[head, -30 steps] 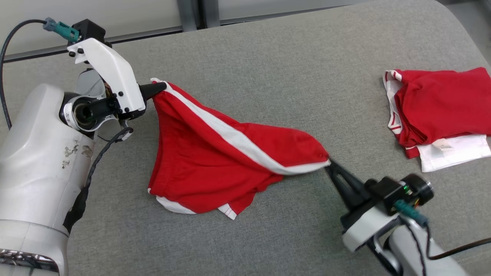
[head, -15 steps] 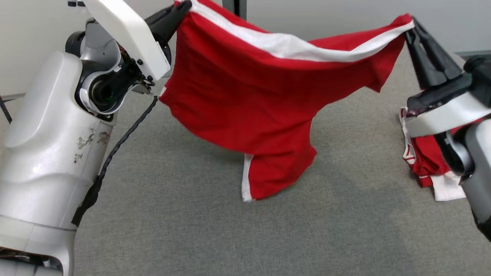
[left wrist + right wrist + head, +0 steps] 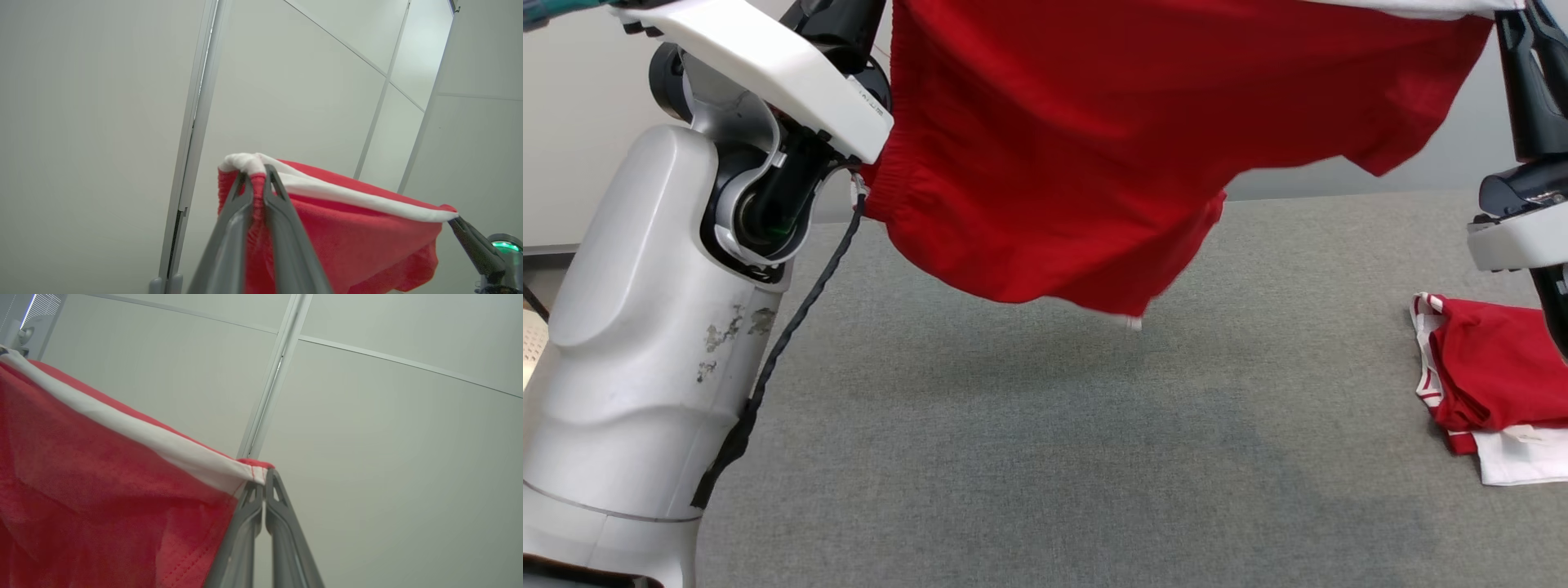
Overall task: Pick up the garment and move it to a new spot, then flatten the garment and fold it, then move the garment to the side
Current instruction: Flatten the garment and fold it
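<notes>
1 red garment (image 3: 1094,147) up in air, stretched between 2 grippers, clear of grey padded surface (image 3: 1013,474). Left gripper (image 3: 255,176): fingers nearly together, pinching 1 corner at white band (image 3: 347,196). Right gripper (image 3: 264,479): fully closed, pinching opposite corner of same band. Cloth sags in 1 drape, lowest edge above middle of surface. Right side of surface: 1 stack of 2, folded red piece (image 3: 1494,376) on white piece (image 3: 1523,465).

Lighting bright, even, diffuse. Soft shadow on the table (image 3: 1045,457) under the garment (image 3: 1094,147); its lower edge is motion-blurred. Wrist views curve the wall seams (image 3: 392,361).
</notes>
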Robot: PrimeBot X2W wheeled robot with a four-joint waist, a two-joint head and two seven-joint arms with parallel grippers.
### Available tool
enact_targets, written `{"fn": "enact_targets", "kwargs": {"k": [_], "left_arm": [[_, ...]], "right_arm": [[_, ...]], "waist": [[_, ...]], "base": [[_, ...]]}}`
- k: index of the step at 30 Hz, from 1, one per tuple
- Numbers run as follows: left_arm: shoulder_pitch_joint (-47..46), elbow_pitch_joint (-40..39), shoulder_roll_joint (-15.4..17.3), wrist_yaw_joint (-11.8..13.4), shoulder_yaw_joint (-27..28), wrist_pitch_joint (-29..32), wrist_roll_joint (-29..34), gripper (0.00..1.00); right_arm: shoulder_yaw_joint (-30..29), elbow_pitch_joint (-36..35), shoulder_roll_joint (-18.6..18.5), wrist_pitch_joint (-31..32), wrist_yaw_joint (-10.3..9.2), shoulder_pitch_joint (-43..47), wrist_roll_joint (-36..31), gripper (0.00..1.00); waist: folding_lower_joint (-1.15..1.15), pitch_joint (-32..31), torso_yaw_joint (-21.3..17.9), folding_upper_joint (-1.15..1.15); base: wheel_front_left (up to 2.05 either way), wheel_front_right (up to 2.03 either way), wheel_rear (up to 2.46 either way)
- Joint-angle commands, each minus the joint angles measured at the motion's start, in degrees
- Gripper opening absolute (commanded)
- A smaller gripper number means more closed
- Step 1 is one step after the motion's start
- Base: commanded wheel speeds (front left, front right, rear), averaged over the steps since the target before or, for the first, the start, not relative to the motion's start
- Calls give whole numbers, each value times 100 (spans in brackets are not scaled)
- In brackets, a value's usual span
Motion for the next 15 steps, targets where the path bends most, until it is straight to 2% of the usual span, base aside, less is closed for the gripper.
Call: {"fn": "enact_targets", "kwargs": {"k": [1, 4, 8, 15], "left_arm": [[99, -65, -36, 90, 61, -90, 27, 0], [238, -232, -60, 227, 134, -200, -12, 0], [352, -466, -8, 249, 90, -126, -23, 0], [-141, -550, 205, 332, 138, 12, 149, 0]], "right_arm": [[-105, -120, 24, 92, -13, 137, -63, 0], [-371, -372, 115, 335, -13, 417, -170, 0], [-457, -594, 177, 711, -13, 561, -172, 0], [-124, -661, 32, 1288, -13, -338, -70, 0]], "waist": [[0, 32, 51, 0], [0, 148, 104, 0], [0, 421, 145, 0], [0, 1345, 77, 0]], "base": [[0, 0, 0], [0, 0, 0], [0, 0, 0], [0, 0, 0]]}}
